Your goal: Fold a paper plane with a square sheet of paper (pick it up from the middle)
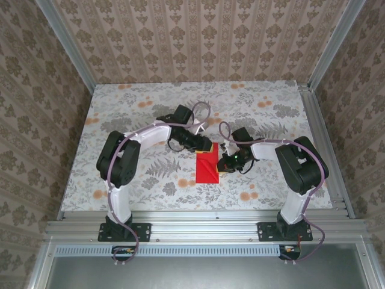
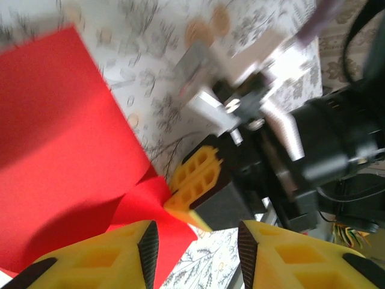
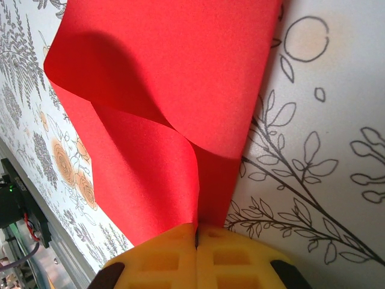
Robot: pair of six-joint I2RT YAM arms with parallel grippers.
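The square sheet of paper (image 1: pixel 207 167) is bright red and lies mid-table, one side curled over onto itself in a loose, uncreased fold (image 3: pixel 150 102). My right gripper (image 3: pixel 197 232) is shut on the paper's edge, where the two layers meet, and comes in from the right (image 1: pixel 222 162). My left gripper (image 1: pixel 207 147) sits at the sheet's far end. In the left wrist view its jaws (image 2: pixel 198 253) stand open just above a corner of the red paper (image 2: pixel 60 150), pinching nothing. The right gripper's yellow fingers (image 2: pixel 195 180) show there, clamped on the sheet.
A floral cloth covers the table (image 1: pixel 138 102). Patterned wallpaper panels rise at the back and both sides. An aluminium rail (image 1: pixel 204 229) runs along the near edge, where the arm bases are bolted. Both forearms and their cables crowd the space around the paper.
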